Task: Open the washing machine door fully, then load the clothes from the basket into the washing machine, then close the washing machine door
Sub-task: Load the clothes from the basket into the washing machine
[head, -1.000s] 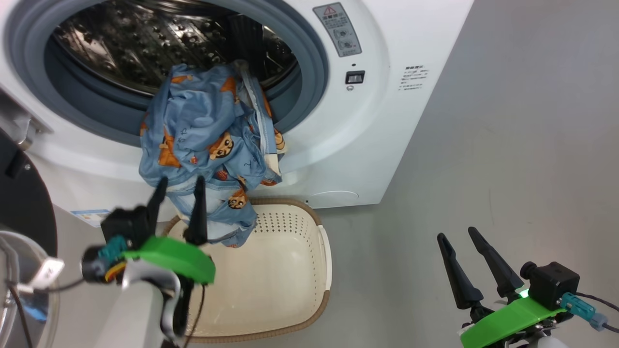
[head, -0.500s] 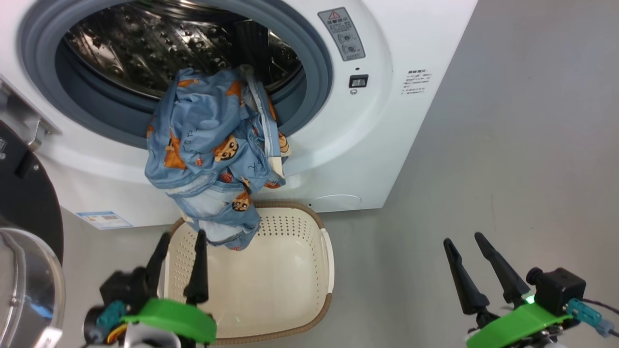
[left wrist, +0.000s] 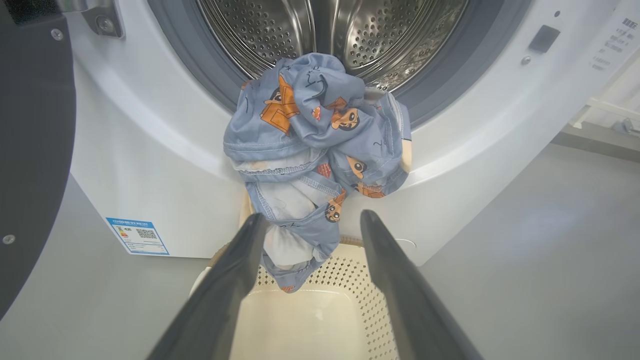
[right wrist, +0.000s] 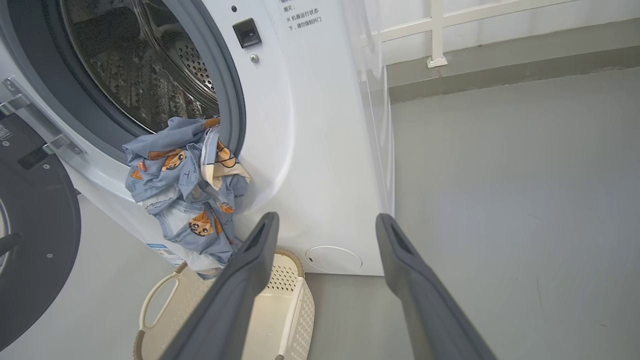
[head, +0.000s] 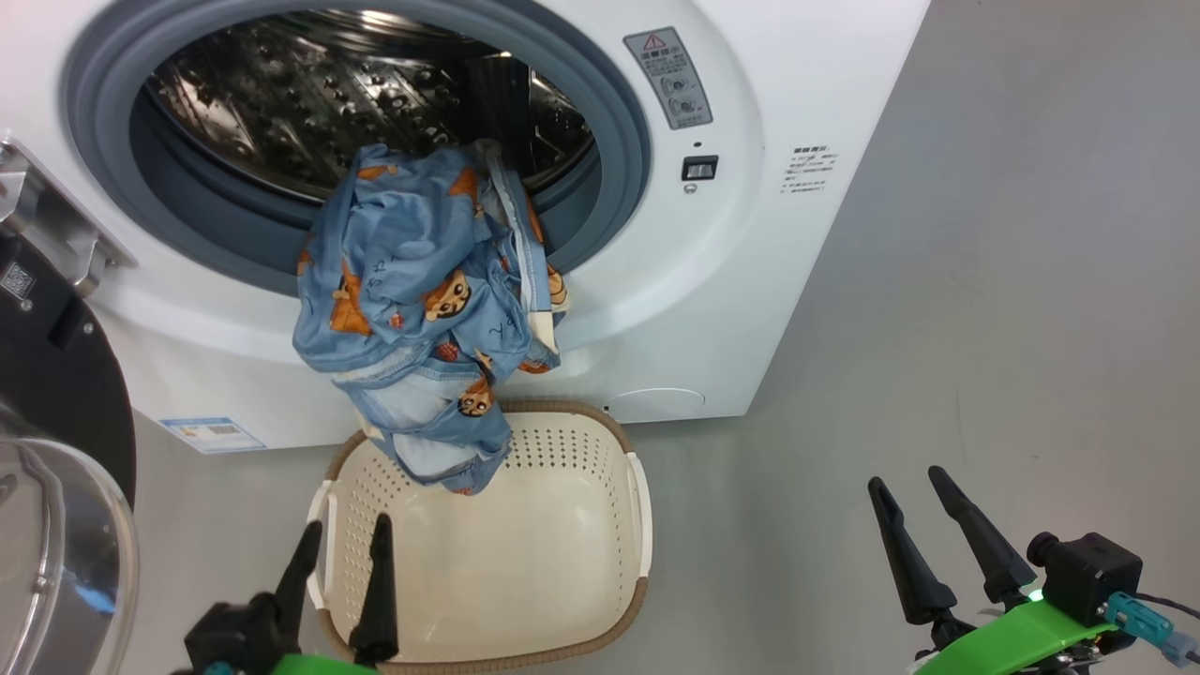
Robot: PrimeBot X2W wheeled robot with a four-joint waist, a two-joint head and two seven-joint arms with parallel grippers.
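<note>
The door [head: 66, 394] is hanging swung wide at the far left with its glass bowl turned outward, so the mouth of the washing machine [head: 750, 281] is standing free for loading. Next, the left claw [head: 346, 525] is hovering low over the near edge of the basket [head: 562, 450]. Its two fingers are spread apart, gripping nothing and pointing up toward the clothes [head: 422, 281], probably lining up to gather and push them. The basket is sitting on the floor [head: 1031, 281] close against the machine's front, right under the opening, which is making the lift short. The clothes are draping over the lower lip of the grey gasket [head: 619, 112], part lying at the edge of the drum [head: 328, 84] and the rest spilling down the white front, the lowest fold dangling over the basket. Judging by that, loading is only half done and the door could not shut cleanly. Further right, the right claw [head: 907, 478] is hovering low above the floor, well apart from everything, fingers likewise parted and empty. Counting: one door, one basket, one machine, one bundle of blue printed cloth with a cream piece peeking out, and two claws with two fingers each.
</note>
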